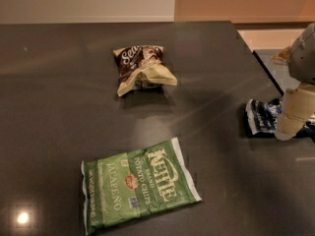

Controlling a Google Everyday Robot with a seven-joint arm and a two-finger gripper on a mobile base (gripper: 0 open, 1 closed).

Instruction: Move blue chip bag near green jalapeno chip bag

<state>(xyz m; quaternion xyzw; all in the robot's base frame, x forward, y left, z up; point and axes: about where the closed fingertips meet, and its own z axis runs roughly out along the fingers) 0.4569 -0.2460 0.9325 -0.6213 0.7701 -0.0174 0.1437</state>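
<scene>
Operator: Report the largest item first.

Technician: Table (59, 107). Dark, glossy top, filling most of the view. One bright spot (22, 217) of reflected light sits at the near left.

Operator: Bags?

Technician: Green bag (140, 190). Lies flat, near centre, label up, reading Kettle Jalapeño. Brown bag (142, 69). Lies far centre, crumpled, well apart from the green bag.

Operator: Gripper position and state?

Technician: Gripper (286, 129). Pale, at the right edge of the view, pointing down, with its tip over the blue bag (261, 116). Spread, pressed together or pinching: cannot tell.

Operator: Blue bag location?

Technician: On the table at the right, its right part hidden behind the gripper. The left end, blue with white, is in view. It lies well apart from the green bag, which is to its near left.
</scene>
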